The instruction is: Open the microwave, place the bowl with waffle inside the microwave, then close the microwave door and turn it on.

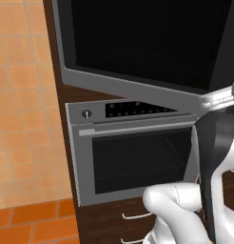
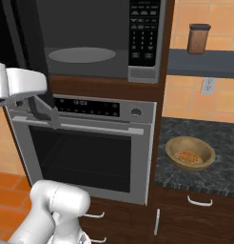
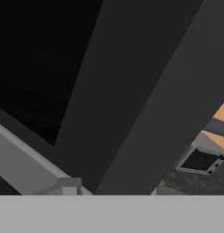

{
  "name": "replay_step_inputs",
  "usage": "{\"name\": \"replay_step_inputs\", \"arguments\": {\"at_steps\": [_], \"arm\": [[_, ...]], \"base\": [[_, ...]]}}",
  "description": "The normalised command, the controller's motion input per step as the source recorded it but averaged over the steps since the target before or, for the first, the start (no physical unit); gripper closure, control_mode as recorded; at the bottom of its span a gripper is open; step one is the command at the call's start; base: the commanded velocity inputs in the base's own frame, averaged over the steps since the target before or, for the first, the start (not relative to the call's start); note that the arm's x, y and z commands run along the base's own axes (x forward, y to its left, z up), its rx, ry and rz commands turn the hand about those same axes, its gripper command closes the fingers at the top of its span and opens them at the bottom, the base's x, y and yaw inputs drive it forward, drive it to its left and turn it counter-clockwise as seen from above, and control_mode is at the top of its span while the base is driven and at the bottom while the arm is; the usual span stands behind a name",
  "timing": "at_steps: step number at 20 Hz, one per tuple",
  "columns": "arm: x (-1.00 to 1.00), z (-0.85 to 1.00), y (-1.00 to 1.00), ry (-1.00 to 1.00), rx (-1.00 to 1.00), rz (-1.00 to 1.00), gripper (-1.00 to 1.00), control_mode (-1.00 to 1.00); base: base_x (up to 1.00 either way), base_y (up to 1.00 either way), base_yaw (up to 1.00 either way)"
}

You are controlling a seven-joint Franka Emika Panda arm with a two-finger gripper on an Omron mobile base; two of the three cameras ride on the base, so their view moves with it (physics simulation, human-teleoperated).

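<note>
Tan bowl (image 2: 190, 152): 1 | waffle (image 2: 188, 156): 1 | microwave door (image 1: 138, 43): 1, open

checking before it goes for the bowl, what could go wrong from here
The microwave door hangs swung open with the gripper close under its lower edge, so lifting the arm could knock it. The bowl with the waffle sits far right on the counter; carrying it in could clip the open door.

One microwave (image 2: 102, 40), its one door (image 1: 138, 43) swung open. One oven (image 2: 85, 147) below (one round knob showing in each base view). One bowl (image 2: 190, 153) holding one waffle (image 2: 188, 156). One brown canister (image 2: 198, 38). One wall outlet (image 2: 207, 86). Three drawer handles in right base view.
</note>
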Motion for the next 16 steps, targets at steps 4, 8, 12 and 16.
{"name": "replay_step_inputs", "arguments": {"at_steps": [4,8,12,16], "arm": [[-0.64,0.03,0.38,-0.04,-0.12,-0.14,1.0,-1.0],[-0.64,0.2,0.37,-0.03,-0.1,-0.12,-1.0,-1.0],[-0.42,0.35,0.15,0.0,-0.04,-0.08,-1.0,-1.0],[-0.38,0.43,0.34,-0.06,0.0,0.0,-1.0,-1.0]], "base": [[0.0,0.0,0.0],[0.0,0.0,0.0],[0.0,0.0,0.0],[0.0,0.0,0.0]]}}
